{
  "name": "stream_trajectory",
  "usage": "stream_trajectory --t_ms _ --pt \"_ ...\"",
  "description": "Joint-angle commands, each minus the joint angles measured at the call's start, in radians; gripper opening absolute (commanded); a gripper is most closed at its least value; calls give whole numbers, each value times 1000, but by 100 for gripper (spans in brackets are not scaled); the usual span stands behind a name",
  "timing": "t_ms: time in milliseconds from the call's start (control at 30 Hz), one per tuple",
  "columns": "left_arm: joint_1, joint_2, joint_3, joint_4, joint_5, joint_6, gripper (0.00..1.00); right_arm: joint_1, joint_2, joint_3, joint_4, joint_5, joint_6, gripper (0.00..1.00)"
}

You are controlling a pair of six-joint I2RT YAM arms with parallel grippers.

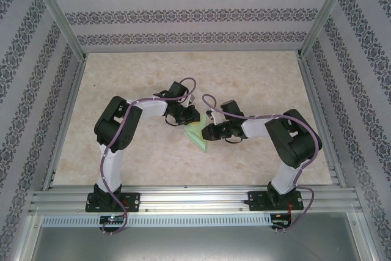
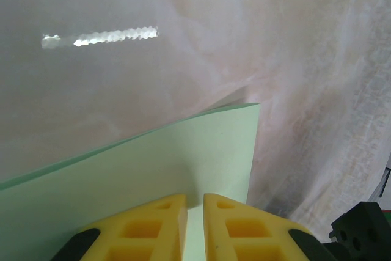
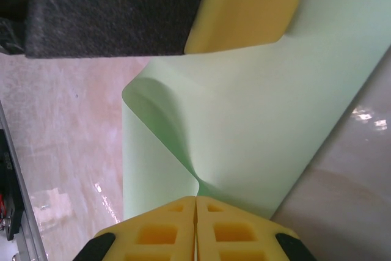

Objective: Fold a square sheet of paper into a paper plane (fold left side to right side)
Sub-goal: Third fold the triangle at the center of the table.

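Although only the right claw grips the sheet of paper (image 1: 199, 139), no sharp crease shows yet, so I judge the left-to-right fold as only begun. The paper sits near the middle of the counter (image 1: 256, 77), partly raised and bowed into a loose curl. At its 11 o'clock, the left claw (image 2: 194, 203) rests slightly open near one edge. At its 2 o'clock, the right claw (image 3: 195, 203) is clamped tight on another edge. Pressing this fold flat comes next, and then every nose and wing fold of the plane.

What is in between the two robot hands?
The green paper spans the gap between the left gripper and the right gripper, only the right one pinching it, seen in the top view.
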Motion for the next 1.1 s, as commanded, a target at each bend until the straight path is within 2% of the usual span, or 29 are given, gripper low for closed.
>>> stream_trajectory --t_ms 0,333,700,933,1067 --pt "-30 67 -41 -26 -50 10 18 1 -5 20 -5 7 -6 9" --pt "-30 55 -41 -22 -42 11 18 3 57 35 -39 28 -8 9" --pt "-30 48 -47 -15 -34 7 18 4 57 50 -67 36 -19 9" --pt "-25 -29 -21 -51 -15 22 23 9 67 29 -83 47 -22 9" --pt "-8 -59 26 -95 7 35 29 17 58 19 -83 55 -33 9"
